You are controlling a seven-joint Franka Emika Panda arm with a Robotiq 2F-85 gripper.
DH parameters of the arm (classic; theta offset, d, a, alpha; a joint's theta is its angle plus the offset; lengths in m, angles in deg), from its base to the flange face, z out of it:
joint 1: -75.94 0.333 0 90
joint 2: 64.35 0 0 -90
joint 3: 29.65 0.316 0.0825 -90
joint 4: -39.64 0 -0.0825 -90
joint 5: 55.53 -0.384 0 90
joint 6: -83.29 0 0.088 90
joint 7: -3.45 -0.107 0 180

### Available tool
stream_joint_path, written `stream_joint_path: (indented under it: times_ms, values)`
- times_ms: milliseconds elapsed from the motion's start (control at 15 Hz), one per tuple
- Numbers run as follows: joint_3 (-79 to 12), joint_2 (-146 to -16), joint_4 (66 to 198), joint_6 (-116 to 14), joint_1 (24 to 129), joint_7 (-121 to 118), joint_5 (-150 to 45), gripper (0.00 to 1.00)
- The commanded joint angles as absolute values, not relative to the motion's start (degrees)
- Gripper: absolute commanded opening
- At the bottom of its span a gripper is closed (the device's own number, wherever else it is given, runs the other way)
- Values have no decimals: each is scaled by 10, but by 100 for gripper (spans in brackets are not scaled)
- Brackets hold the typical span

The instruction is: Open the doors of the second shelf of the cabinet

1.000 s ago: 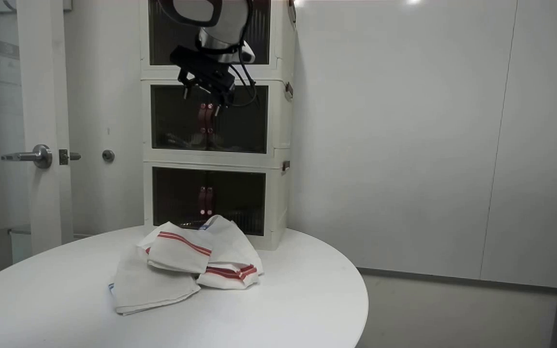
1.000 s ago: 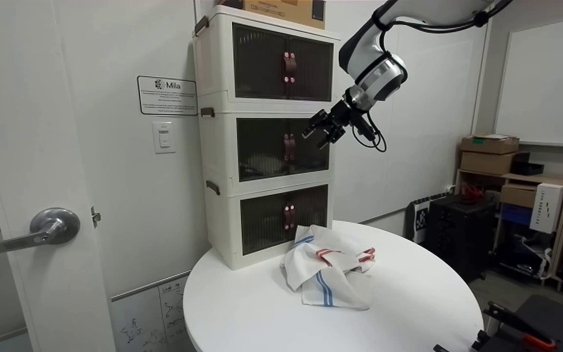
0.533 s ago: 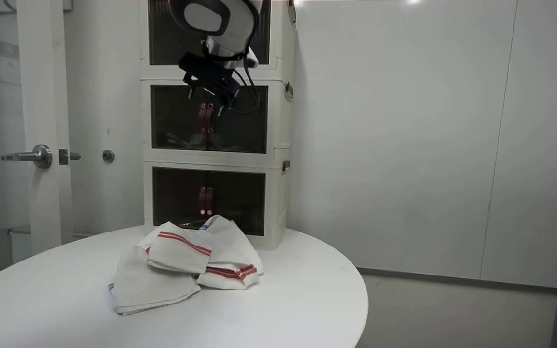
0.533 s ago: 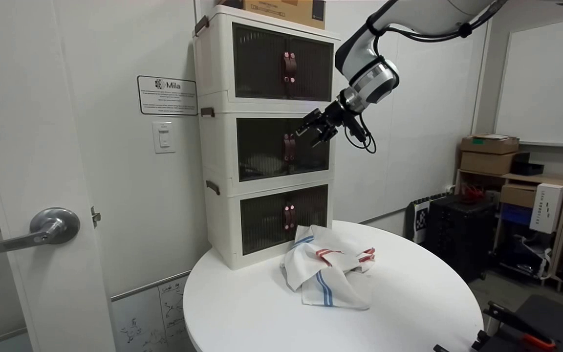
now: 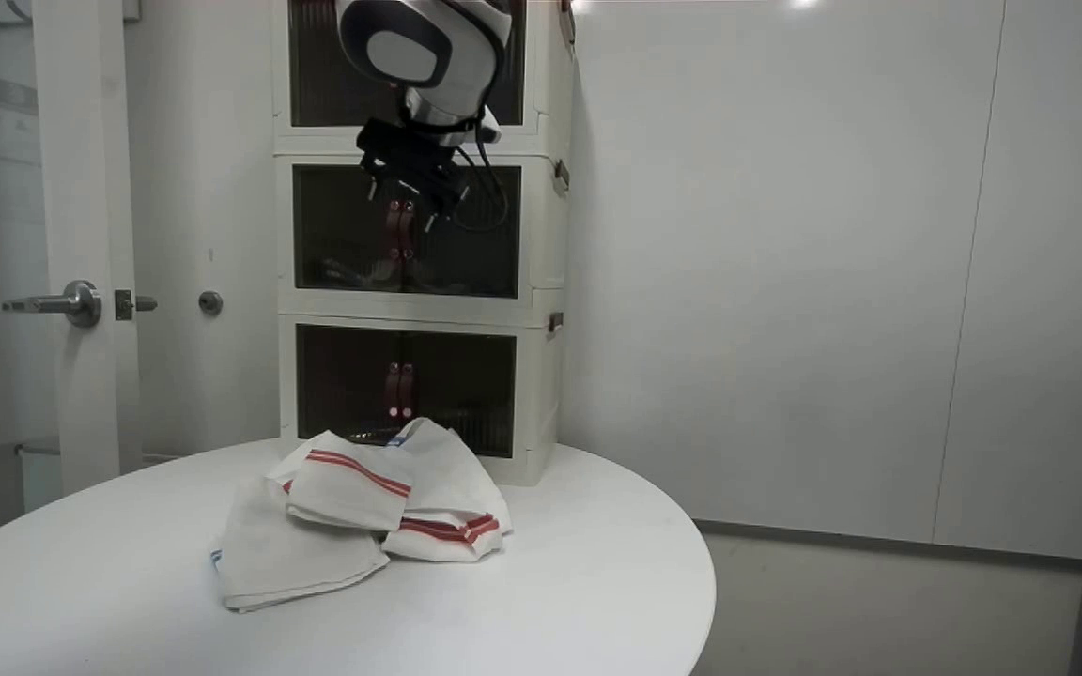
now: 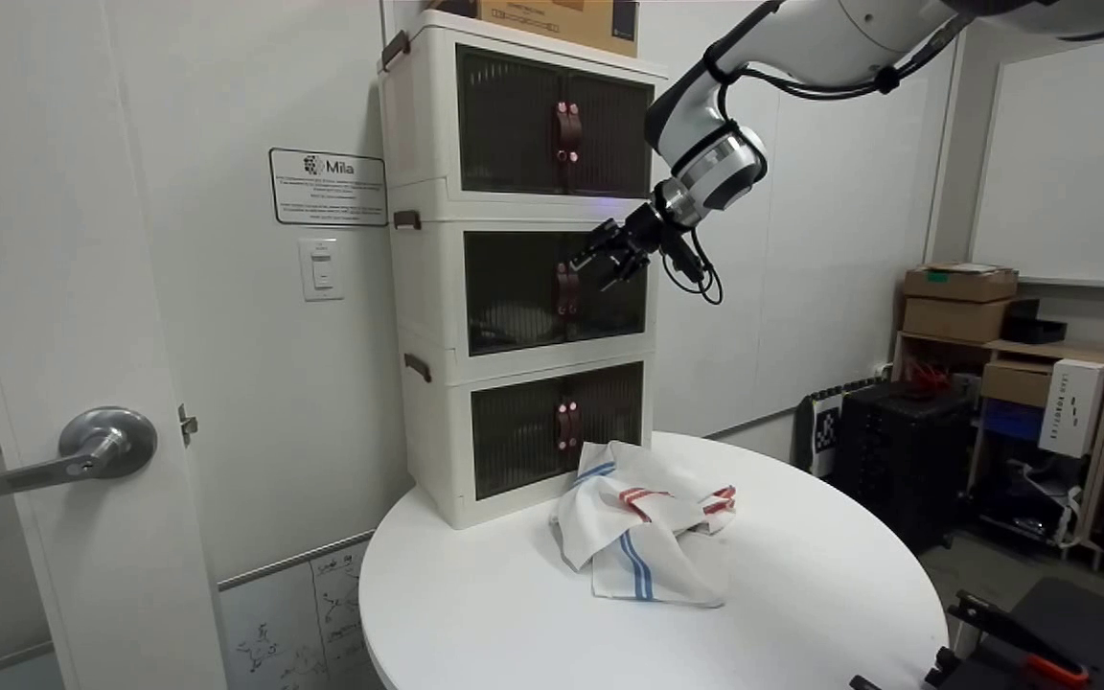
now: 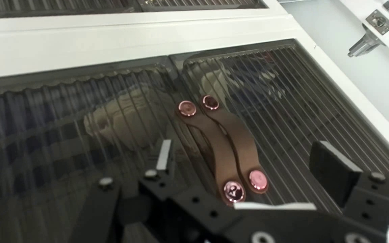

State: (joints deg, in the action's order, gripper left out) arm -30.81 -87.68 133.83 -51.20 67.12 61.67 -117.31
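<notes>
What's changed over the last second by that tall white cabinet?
The open black two-fingered hand moved toward the white stacked cabinet, nearing the brown strap handles on its middle pair of dark ribbed doors; nothing was grasped or released. The doors stayed shut, and the crumpled white cloth with red and blue stripes stayed put.

Beyond the left edge of your round white table [image 6: 475, 613], in an exterior view, you see a pale wall [image 6: 245, 335] with a "Mila" sign [image 6: 330, 206] and a white door [image 6: 82, 316]. Beyond the right edge, wooden shelves [image 6: 1031, 348] carry cardboard boxes [image 6: 950, 319], and the floor [image 6: 969, 575] is dark grey.
</notes>
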Motion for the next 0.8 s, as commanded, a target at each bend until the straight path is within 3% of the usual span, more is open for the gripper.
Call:
stream_joint_path:
  times_ms: [0,733]
  values:
    - [-304,-877,1337,-512,668,615,-1170,100]
    - [-283,-862,1365,-487,665,738,-1241,100]
